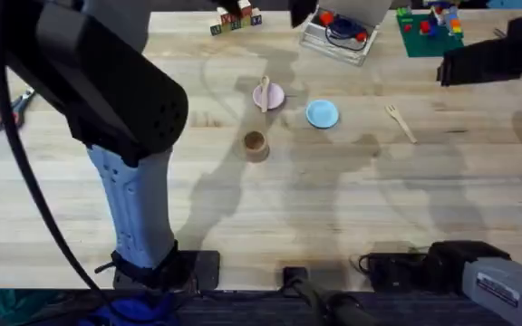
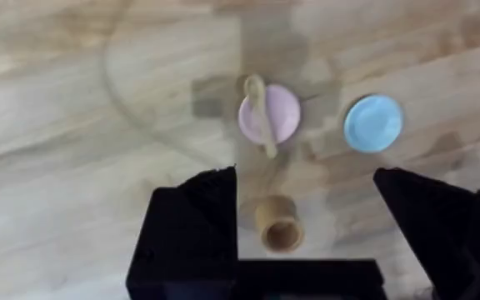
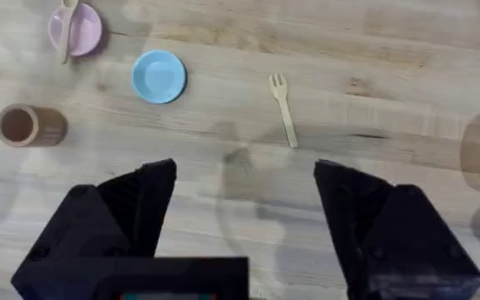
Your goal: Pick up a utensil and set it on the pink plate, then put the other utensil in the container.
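From overhead, the spoon (image 1: 264, 92) lies across the pink plate (image 1: 272, 97), the brown container (image 1: 255, 143) just below it and the fork (image 1: 400, 122) lies well right, on open counter (image 1: 333, 208). In the left wrist view, the left pincer (image 2: 307, 218) hangs high above the container, fingers apart. In the right wrist view, the right pincer (image 3: 245, 218) hovers spread wide above bare wood near the fork.

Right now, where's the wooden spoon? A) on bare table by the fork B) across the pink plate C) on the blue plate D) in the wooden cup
B: the spoon lies across the pink plate, while the fork lies on bare table.
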